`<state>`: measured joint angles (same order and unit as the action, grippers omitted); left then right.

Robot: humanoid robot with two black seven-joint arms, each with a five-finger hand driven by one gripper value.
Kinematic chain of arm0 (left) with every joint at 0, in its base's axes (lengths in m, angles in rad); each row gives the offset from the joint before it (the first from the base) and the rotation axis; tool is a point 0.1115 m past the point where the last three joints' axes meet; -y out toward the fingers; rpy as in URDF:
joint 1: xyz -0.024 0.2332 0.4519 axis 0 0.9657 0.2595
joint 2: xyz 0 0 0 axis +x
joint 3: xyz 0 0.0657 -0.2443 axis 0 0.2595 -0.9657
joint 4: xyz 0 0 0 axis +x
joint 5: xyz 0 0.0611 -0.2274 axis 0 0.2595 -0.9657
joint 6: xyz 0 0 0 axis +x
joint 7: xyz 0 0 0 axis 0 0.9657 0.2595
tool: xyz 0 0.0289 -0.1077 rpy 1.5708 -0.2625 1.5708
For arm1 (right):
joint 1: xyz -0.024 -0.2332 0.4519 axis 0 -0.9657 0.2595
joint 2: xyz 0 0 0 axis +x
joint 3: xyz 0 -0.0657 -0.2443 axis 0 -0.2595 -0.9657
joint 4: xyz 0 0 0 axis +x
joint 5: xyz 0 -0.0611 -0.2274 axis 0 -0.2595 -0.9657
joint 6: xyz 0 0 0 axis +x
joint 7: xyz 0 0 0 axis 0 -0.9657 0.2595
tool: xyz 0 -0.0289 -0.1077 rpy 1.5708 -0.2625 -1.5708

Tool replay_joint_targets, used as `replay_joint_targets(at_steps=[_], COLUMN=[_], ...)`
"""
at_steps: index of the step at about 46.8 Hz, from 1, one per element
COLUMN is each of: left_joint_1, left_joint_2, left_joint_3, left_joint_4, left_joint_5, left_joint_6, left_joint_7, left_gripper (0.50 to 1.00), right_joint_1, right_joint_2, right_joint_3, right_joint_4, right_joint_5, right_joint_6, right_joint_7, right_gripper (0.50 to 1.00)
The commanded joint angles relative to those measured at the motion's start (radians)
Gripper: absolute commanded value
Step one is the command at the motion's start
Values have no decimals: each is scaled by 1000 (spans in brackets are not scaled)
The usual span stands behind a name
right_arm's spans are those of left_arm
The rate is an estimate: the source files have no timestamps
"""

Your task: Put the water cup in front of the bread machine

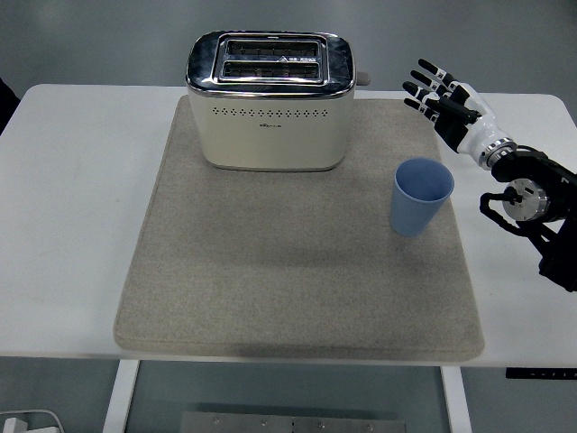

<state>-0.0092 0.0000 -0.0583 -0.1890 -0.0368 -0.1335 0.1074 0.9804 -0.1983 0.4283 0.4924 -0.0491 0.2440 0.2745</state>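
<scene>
From the head view, the blue cup (421, 196) stands upright on the gray mat (297, 271), at about 4 o'clock from the toaster (269, 101). The right hand (448, 101) is up at 1 o'clock from the cup, not touching it, fingers spread and holding nothing. To do this well, I think the hand should come down beside the cup, hold it gently around the middle, and keep it straight. The left hand is not seen. The counter (72, 216) is cut off at the sides.

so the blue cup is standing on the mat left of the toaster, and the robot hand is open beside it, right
Not quite: the head view shows the blue cup on the mat to the right of the toaster, nearer the table's front. The open robot hand is beside it.
</scene>
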Motion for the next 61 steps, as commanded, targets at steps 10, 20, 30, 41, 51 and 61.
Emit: replay_joint_targets(at_steps=[10, 20, 30, 41, 51, 61], left_joint_1=[0, 0, 0, 0, 0, -2], left_joint_2=[0, 0, 0, 0, 0, 0], left_joint_3=[0, 0, 0, 0, 0, 0], left_joint_4=[2, 2, 3, 2, 0, -3], left_joint_5=[-2, -2, -2, -2, -2, 2], left_joint_6=[0, 0, 0, 0, 0, 0], left_joint_7=[0, 0, 0, 0, 0, 0], left_gripper=[1000, 1000, 1000, 1000, 1000, 1000], right_joint_1=[0, -2, -3, -12, -31, -74], right_joint_2=[-1, -4, -15, -21, -82, -164], right_joint_3=[-2, -8, -8, -11, -10, -2], right_joint_4=[0, 0, 5, 6, 11, 41], right_joint_5=[0, -2, -2, -5, -3, -3], right_joint_6=[1, 6, 14, 41, 90, 150], right_joint_7=[0, 0, 0, 0, 2, 3], right_gripper=[913, 913, 913, 913, 913, 913])
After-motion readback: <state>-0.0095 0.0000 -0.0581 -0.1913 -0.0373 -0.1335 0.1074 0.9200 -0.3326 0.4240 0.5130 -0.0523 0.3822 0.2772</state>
